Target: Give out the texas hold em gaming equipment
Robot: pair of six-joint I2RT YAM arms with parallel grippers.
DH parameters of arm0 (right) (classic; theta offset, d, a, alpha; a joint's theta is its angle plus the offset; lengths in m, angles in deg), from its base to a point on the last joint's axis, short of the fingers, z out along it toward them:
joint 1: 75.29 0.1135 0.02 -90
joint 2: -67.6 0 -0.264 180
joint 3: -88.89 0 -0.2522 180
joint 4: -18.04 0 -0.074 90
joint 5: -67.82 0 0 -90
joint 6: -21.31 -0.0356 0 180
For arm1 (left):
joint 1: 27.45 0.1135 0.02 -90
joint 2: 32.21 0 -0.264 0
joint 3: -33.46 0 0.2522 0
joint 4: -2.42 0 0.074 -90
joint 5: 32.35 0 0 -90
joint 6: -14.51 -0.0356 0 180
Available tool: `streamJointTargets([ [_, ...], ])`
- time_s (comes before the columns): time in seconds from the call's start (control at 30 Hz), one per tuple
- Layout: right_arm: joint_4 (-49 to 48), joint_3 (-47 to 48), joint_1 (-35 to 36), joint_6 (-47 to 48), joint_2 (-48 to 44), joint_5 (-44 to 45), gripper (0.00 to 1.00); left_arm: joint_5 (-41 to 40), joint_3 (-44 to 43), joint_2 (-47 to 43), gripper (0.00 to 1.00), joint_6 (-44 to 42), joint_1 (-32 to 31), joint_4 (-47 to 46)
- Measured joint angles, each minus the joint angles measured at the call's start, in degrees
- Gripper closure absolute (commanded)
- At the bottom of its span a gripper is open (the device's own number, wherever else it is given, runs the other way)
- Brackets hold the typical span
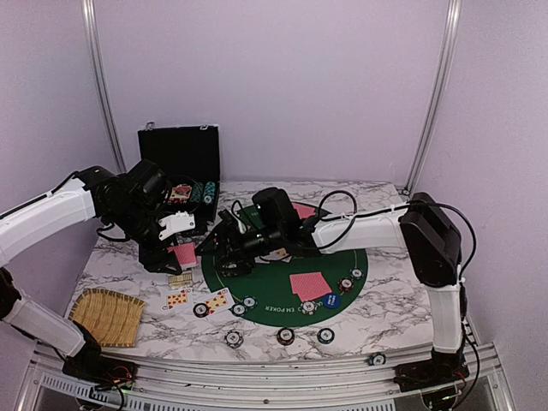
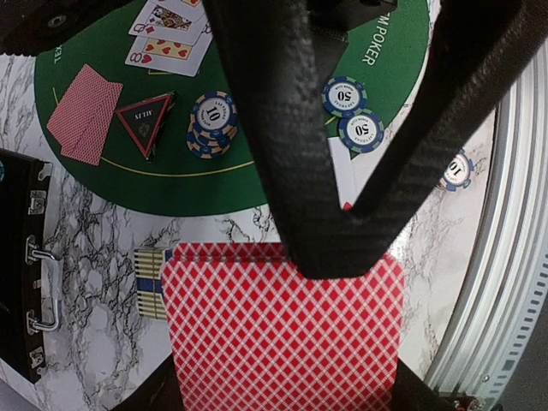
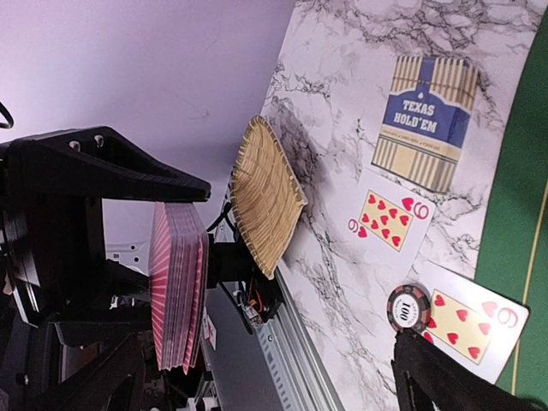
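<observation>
My left gripper [image 1: 182, 250] is shut on a thick deck of red-backed playing cards [image 2: 282, 334], held above the marble left of the green felt. From the side, the right wrist view shows the deck [image 3: 178, 287] clamped between the left fingers. My right gripper [image 1: 224, 248] stands open just right of the deck with nothing in it; one finger [image 3: 445, 381] shows over a 100 chip [image 3: 409, 306]. On the felt lie two pairs of red-backed cards [image 1: 309, 285], a blue button [image 1: 330, 300], a dark triangular marker [image 2: 145, 120] and a stack of 10 chips [image 2: 213, 120].
The open black chip case [image 1: 180, 158] stands at the back left. A woven straw mat [image 1: 107, 315] lies at the front left. A Texas Hold'em card box [image 3: 425, 120] and face-up heart cards [image 3: 390, 221] lie on the marble. Single chips [image 1: 285, 336] line the front edge.
</observation>
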Motion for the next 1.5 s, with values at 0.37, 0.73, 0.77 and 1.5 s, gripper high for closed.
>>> streamJointTargets([
  [0.37, -6.43, 7.04, 1.75, -6.64, 6.23, -2.67, 0.01, 0.33, -0.15, 0.02, 1.0, 0.24, 0.0, 0.04],
  [0.73, -8.07, 11.17, 3.08, -10.21, 11.08, -4.35, 0.01, 0.33, -0.22, 0.07, 1.0, 0.24, 0.0, -0.02],
  [0.77, -8.28, 11.17, 3.15, -10.64, 11.26, -4.61, 0.01, 0.33, -0.22, 0.09, 1.0, 0.24, 0.0, -0.02],
  [1.5, -13.33, 1.97, 0.37, -12.37, 6.05, -5.42, 0.39, 0.13, -0.87, 0.42, 1.0, 0.24, -0.02, 0.26],
])
